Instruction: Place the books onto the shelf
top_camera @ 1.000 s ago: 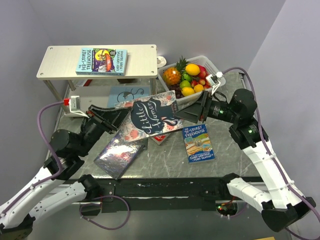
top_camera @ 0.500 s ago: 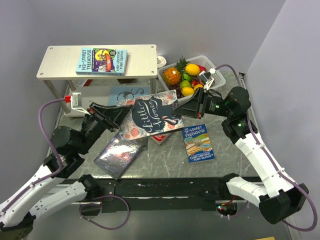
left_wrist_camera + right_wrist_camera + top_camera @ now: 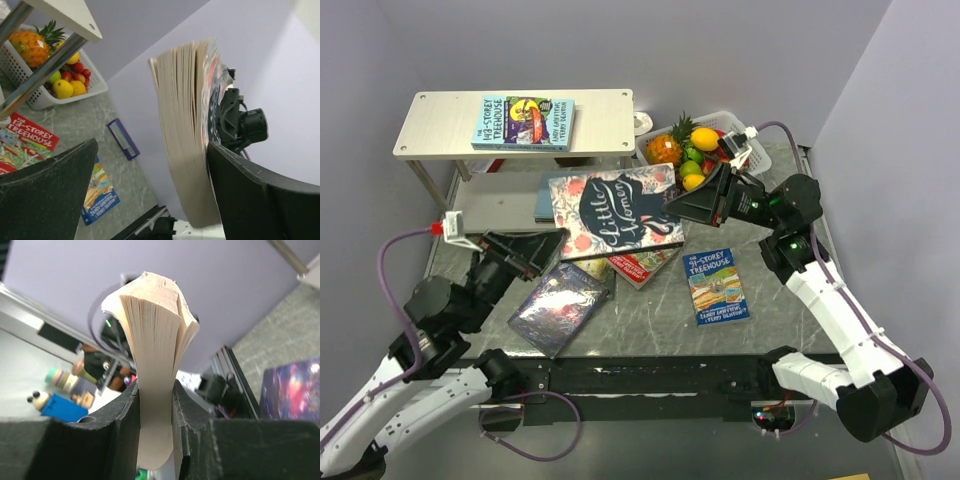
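shelf point(image 3: 440, 125): sat at the far left of the table. One teal and purple Treehouse book point(image 3: 523, 122) was lying flat on its top board.
left gripper point(image 3: 540, 252): jaws were spread wide. It had nothing in them and sat just off the left edge of the lifted book. In its own wrist view the page edges stood between the two fingers, close to one and clear of the other.
galaxy book point(image 3: 560, 308): flat on the table, near side, just right of the left gripper.
Little Women point(image 3: 615, 215): up off the table in the middle, cover facing up, tilted. It was out in front of the shelf, not on it.
red Treehouse book point(image 3: 642, 266): flat on the table, partly tucked under Little Women.
right gripper point(image 3: 678, 208): clamped tight on the right edge of Little Women. Its wrist cam showed the page block pinched between the pads.
blue Treehouse book point(image 3: 717, 285): flat on the table, on its own to the right.
fruit basket point(image 3: 92, 80): far right, white, full of fruit, right behind the right gripper.
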Action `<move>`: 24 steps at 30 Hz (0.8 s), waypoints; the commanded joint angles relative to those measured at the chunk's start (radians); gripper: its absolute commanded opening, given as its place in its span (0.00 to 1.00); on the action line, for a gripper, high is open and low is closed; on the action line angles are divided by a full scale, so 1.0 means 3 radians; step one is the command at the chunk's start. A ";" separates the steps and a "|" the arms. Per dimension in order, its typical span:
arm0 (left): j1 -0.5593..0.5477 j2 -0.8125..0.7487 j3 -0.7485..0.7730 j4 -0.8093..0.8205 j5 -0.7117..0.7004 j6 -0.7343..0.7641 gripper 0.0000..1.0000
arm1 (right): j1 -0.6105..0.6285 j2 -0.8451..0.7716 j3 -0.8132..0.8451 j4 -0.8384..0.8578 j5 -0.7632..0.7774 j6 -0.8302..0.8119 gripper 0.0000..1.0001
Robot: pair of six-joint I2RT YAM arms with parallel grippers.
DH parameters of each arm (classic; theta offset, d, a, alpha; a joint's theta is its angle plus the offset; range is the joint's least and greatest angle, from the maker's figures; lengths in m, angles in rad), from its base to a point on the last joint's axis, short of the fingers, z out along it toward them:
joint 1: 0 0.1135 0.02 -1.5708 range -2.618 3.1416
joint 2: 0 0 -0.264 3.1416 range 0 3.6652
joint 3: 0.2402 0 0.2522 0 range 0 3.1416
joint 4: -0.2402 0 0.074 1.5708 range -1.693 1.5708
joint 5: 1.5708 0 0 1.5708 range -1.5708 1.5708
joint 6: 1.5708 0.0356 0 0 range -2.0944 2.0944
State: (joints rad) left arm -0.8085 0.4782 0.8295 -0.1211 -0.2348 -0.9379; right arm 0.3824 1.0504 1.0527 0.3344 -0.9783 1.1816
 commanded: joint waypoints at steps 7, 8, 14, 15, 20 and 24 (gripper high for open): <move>-0.0005 -0.0214 -0.0168 0.0352 0.0076 -0.0157 0.96 | -0.0017 0.0262 0.0193 0.0788 0.0341 0.0418 0.00; -0.0005 -0.0173 -0.0152 0.0378 0.0107 -0.0151 0.96 | -0.0012 0.0257 0.0213 0.0762 0.0346 0.0382 0.00; -0.0005 0.0144 -0.0116 0.0797 0.0327 -0.0146 0.97 | -0.0012 0.0288 0.0234 0.0696 0.0306 0.0331 0.00; -0.0005 0.0165 -0.0127 0.0863 0.0373 -0.0141 0.88 | -0.0012 0.0293 0.0234 0.0685 0.0306 0.0316 0.00; -0.0005 0.0344 -0.0071 0.0971 0.0537 -0.0126 0.53 | -0.0017 0.0298 0.0249 0.0655 0.0270 0.0280 0.00; -0.0005 0.0364 -0.0060 0.1048 0.0492 -0.0111 0.32 | -0.0017 0.0313 0.0295 0.0568 0.0259 0.0208 0.00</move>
State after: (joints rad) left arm -0.8085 0.5819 0.7654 0.1158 -0.1097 -0.9890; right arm 0.3813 1.1633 1.0588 0.4358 -0.9161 1.2518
